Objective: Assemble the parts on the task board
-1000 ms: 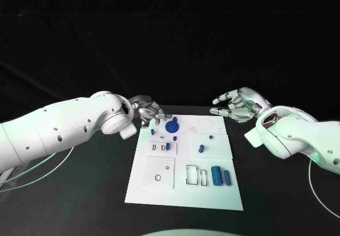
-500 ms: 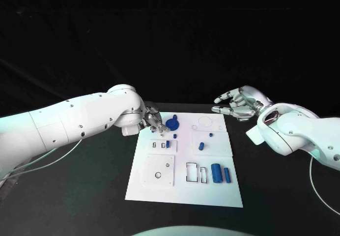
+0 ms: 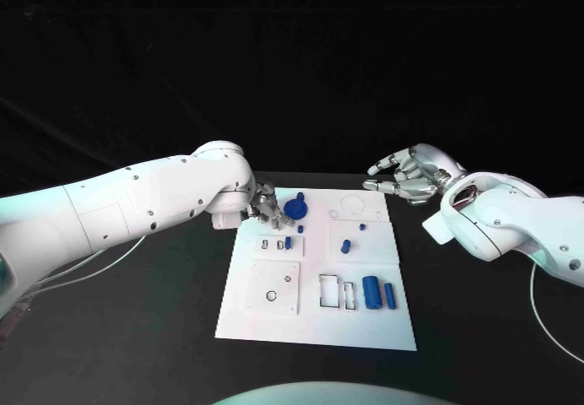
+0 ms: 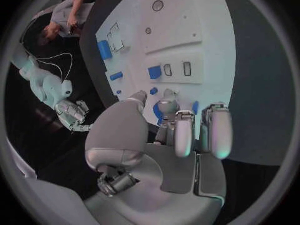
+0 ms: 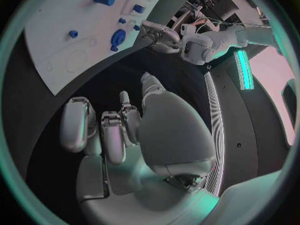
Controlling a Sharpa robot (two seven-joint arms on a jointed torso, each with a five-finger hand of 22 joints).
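The white task board (image 3: 319,325) lies mid-table. A round blue part (image 3: 296,208) stands near its far left corner, with small blue parts (image 3: 346,246) behind the middle and two blue cylinders (image 3: 379,295) nearer me. My left hand (image 3: 269,211) hangs over that far left corner, fingers pointing down beside the round part (image 4: 158,111). The left hand (image 4: 181,132) is not gripping the part. My right hand (image 3: 408,178) hovers off the board's far right corner, fingers loosely curled and holding nothing. Beyond my right hand (image 5: 119,130), the board (image 5: 53,32) and round part (image 5: 117,37) show.
The board has outlined recesses (image 3: 273,288) on its left half and a rectangular slot (image 3: 331,291) beside the cylinders. Black table (image 3: 146,337) surrounds the board on all sides. A thin white cable (image 3: 554,342) lies at the right.
My left arm has swung in over the table's left side, and its hand has dropped lower beside the round blue part. The right hand has hardly moved.
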